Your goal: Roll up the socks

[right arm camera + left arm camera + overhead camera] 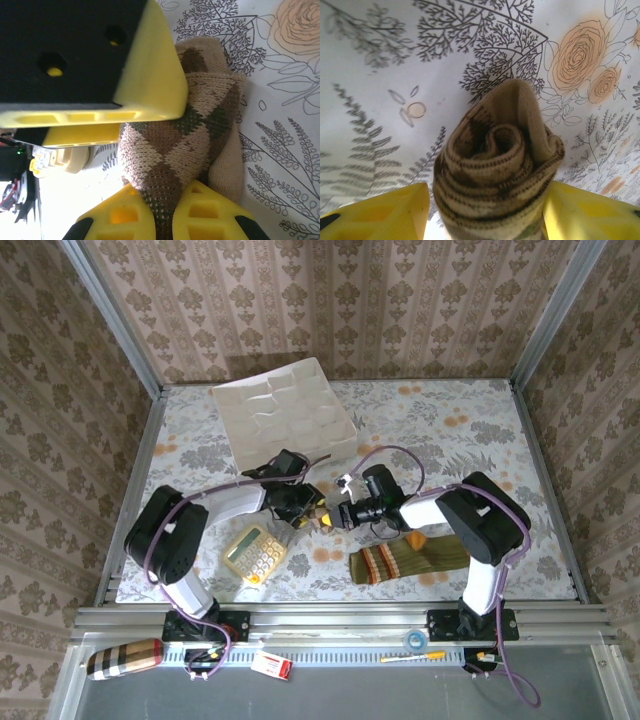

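Observation:
The brown-and-tan argyle sock (pixel 495 160) is wound into a tight roll, its spiral end facing the left wrist camera, held just above the floral table. My left gripper (pixel 485 215) is part open around it, a yellow finger (pixel 380 212) on each side. My right gripper (pixel 167 220) is shut on a pinched fold of the same sock (pixel 180 140), with the left gripper's finger (pixel 150 75) pressing on the roll from above. The two grippers meet mid-table, left (pixel 300 505) and right (pixel 342 515). The olive sock (pixel 410 560) with striped cuff lies flat near the right arm.
A yellow calculator (pixel 255 553) lies close to the left arm. A white moulded tray (pixel 283 415) sits at the back. A plaid object (pixel 125 658), a card (pixel 271 666), a tape roll (pixel 417 641) and a pen (pixel 412 657) lie below the front rail.

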